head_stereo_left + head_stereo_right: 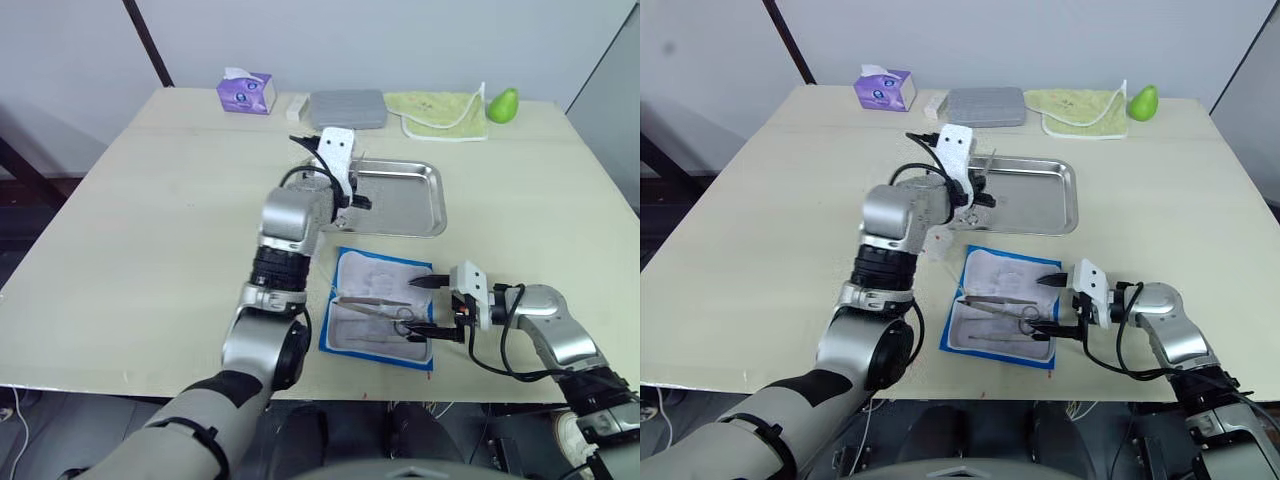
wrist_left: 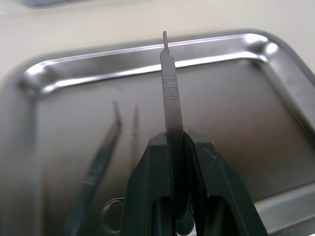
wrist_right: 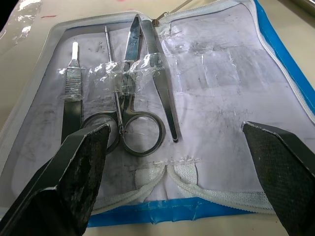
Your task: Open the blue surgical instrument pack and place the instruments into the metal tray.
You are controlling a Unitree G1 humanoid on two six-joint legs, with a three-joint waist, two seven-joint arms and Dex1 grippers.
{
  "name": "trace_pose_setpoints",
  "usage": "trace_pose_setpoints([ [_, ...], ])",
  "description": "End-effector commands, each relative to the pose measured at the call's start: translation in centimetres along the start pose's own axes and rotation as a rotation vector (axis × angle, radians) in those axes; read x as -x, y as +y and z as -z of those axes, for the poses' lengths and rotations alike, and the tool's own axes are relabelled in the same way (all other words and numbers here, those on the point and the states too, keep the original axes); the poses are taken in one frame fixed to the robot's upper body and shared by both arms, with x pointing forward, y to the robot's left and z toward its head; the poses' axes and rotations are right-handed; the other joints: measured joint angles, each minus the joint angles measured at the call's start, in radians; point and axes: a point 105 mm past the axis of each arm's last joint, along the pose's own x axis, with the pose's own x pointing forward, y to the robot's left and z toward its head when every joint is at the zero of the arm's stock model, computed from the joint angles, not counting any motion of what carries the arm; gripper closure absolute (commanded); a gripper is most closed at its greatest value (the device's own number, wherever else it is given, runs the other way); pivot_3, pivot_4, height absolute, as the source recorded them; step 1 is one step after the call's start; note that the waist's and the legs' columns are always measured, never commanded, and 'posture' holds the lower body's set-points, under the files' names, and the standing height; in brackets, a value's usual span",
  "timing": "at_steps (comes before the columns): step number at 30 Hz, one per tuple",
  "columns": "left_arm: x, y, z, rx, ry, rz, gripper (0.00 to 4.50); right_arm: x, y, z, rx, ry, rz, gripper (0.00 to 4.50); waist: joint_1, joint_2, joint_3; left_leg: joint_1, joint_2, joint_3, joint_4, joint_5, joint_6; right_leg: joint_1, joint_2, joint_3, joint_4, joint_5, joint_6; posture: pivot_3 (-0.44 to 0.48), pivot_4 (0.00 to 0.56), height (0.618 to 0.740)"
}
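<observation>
The blue surgical instrument pack (image 1: 372, 268) lies open near the table's front edge, pale lining up. Several instruments, among them scissors (image 3: 132, 103) and forceps (image 3: 160, 83), sit under clear straps inside it. My right gripper (image 1: 422, 308) is open at the pack's right edge, one finger (image 3: 74, 182) on each side, holding nothing. The metal tray (image 1: 437, 200) stands just behind the pack. My left gripper (image 2: 176, 140) hovers over the tray's left part, shut on a slim ridged metal handle (image 2: 170, 83) that points along the fingers. Forceps (image 2: 98, 162) lie in the tray below it.
Along the table's far edge stand a purple tissue box (image 1: 246, 93), a grey rectangular case (image 1: 347, 108), a yellow-green cloth (image 1: 437, 112) and a green pear-shaped object (image 1: 502, 102). Bare tabletop spreads wide to the left of the arms.
</observation>
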Motion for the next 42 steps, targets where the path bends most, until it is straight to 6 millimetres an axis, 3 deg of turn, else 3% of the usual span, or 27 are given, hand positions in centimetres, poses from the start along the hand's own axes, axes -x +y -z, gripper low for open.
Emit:
trace_pose_setpoints([
  [1,-0.8,-0.8,-1.3,-0.005,-0.062,-0.022,4.47,0.3,1.2,3.1,-0.098,0.112,-0.02,0.0,0.001,0.0,0.0,0.0,0.0,0.0,0.0,0.0,0.0,0.0,0.0,0.0,0.0,0.0,0.0,0.0,0.15,0.74],
  [12,-2.7,-0.4,1.7,-0.017,0.017,-0.083,4.47,0.2,1.3,3.0,-0.103,0.107,-0.008,0.0,-0.001,0.0,0.0,0.0,0.0,0.0,0.0,0.0,0.0,0.0,0.0,0.0,0.0,0.0,0.0,0.0,0.15,0.74],
  [22,-2.8,0.2,2.4,-0.007,0.035,-0.1,4.47,0.3,1.4,3.0,-0.107,0.108,-0.006,0.0,-0.001,0.0,0.0,0.0,0.0,0.0,0.0,0.0,0.0,0.0,0.0,0.0,0.0,0.0,0.0,0.0,0.15,0.74],
  [24,-2.8,0.2,2.4,-0.007,0.036,-0.102,3.59,0.2,1.4,3.0,-0.106,0.108,-0.007,0.0,-0.001,0.0,0.0,0.0,0.0,0.0,0.0,0.0,0.0,0.0,0.0,-0.001,0.0,0.0,0.0,0.0,0.15,0.74],
  [27,-2.8,0.2,2.4,-0.005,0.036,-0.103,2.81,0.2,1.4,3.0,-0.105,0.107,-0.008,0.0,-0.001,0.0,0.0,0.0,0.0,0.0,0.0,0.0,0.0,0.0,0.0,-0.001,0.0,0.0,0.0,0.0,0.15,0.74],
  [31,-2.6,-0.1,2.2,0.001,0.024,-0.085,1.18,0.2,1.4,3.0,-0.103,0.106,-0.008,0.0,-0.001,0.0,0.0,0.0,0.0,0.0,0.0,0.0,0.0,0.0,0.0,-0.001,0.0,0.0,0.001,0.0,0.15,0.74],
  [37,0.1,-3.3,-0.7,0.042,-0.14,0.183,1.18,0.2,1.4,2.9,-0.102,0.101,-0.002,0.0,-0.001,0.0,0.001,-0.001,0.0,0.0,0.0,0.0,-0.001,0.0,0.0,0.0,0.0,0.0,0.0,0.0,0.15,0.74],
  [40,2.7,-4.7,-1.8,-0.003,-0.275,0.369,1.18,0.2,1.3,2.8,-0.099,0.09,0.0,0.0,-0.002,0.001,0.001,0.0,0.0,0.0,0.0,0.001,-0.003,0.0,0.0,0.0,0.0,0.0,0.0,0.0,0.15,0.74],
  [42,5.0,-5.9,-1.4,-0.048,-0.339,0.576,1.18,0.1,1.3,2.7,-0.098,0.083,0.001,0.0,-0.003,0.002,0.001,0.0,0.0,0.0,-0.001,0.003,-0.005,0.0,0.0,0.0,0.0,0.0,0.0,0.0,0.15,0.74],
])
